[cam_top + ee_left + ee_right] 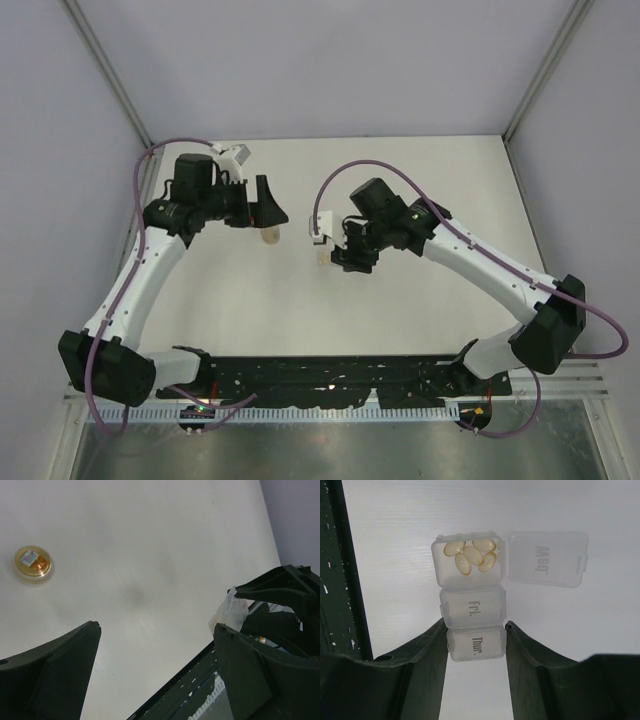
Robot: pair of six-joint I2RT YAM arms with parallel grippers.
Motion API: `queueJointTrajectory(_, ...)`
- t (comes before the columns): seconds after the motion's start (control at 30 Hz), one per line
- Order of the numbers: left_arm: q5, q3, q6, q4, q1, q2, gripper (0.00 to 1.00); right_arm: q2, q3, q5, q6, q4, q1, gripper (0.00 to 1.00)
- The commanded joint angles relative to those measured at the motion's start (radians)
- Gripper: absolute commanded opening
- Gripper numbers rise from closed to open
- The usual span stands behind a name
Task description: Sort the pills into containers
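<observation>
Right gripper point(475, 625) clamps the pill box point(472, 609) by its long edges, end lid point(545, 559) open.
Left gripper point(157, 626) gapes empty, amber container point(32, 563) well apart from it.

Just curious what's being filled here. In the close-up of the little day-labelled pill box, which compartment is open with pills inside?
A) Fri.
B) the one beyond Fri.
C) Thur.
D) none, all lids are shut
B: on the pill box, the end compartment beyond the Fri. cell has its lid flipped aside and holds pale oval pills. The Fri. cell and the Thur. cell are shut.
</observation>
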Motion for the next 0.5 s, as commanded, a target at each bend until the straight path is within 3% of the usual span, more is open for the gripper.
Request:
queueJointTrajectory(0.0,0.168,0.072,-0.192,0.072,0.004,0.072,0.99,-0.076,0.051,0.004,0.035,-0.035,0.008,0.19)
queueJointTrajectory(0.47,0.303,0.079,-0.344,0.159,-0.105,0.272,0.95,-0.104,0.074,0.022,0.066,-0.039,0.02,0.16)
